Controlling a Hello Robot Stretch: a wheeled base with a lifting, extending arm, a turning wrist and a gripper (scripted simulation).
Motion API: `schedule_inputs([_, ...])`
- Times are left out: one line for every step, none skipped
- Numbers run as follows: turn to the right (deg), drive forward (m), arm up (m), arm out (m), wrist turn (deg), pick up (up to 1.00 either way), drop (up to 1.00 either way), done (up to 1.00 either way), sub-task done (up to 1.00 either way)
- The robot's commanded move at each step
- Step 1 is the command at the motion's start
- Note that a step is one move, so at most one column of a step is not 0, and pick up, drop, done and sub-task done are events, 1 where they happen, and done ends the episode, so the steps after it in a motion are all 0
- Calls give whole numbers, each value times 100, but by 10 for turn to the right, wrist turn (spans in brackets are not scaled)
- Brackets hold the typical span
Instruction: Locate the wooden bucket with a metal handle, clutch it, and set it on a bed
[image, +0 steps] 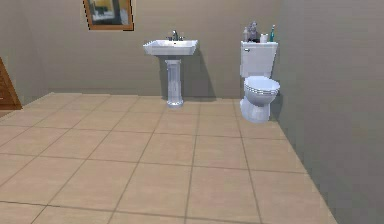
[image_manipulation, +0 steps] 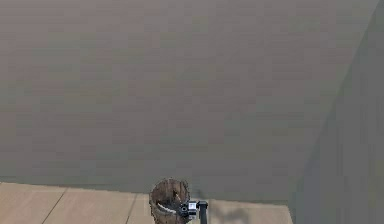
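My gripper (image_manipulation: 180, 209) sits low at the arm side view's bottom edge, and the wooden bucket (image_manipulation: 168, 192) with its thin handle is right at my fingers (image_manipulation: 172, 208), on their left and partly behind them. The bucket stands on the tiled floor (image_manipulation: 70, 205), so I cannot tell whether I have hold of it, or whether my fingers touch it at all. Beyond my fingers a plain grey-brown wall (image_manipulation: 180, 90) rises from the floor, and to their right a second wall (image_manipulation: 350, 150) meets it in a corner. In the forward view the same tan tiles run to a white pedestal sink (image: 172, 50), a white toilet (image: 259, 90) with bottles (image: 258, 34) on its tank, and a framed picture (image: 108, 12) above.
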Motion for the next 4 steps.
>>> schedule_inputs([0,0,-30,0,0,0,0,0,0])
schedule_inputs([0,0,0,0,0,100,0,0,0])
schedule_inputs([0,0,10,0,0,0,0,0,0])
schedule_inputs([0,0,50,0,0,0,0,0,0])
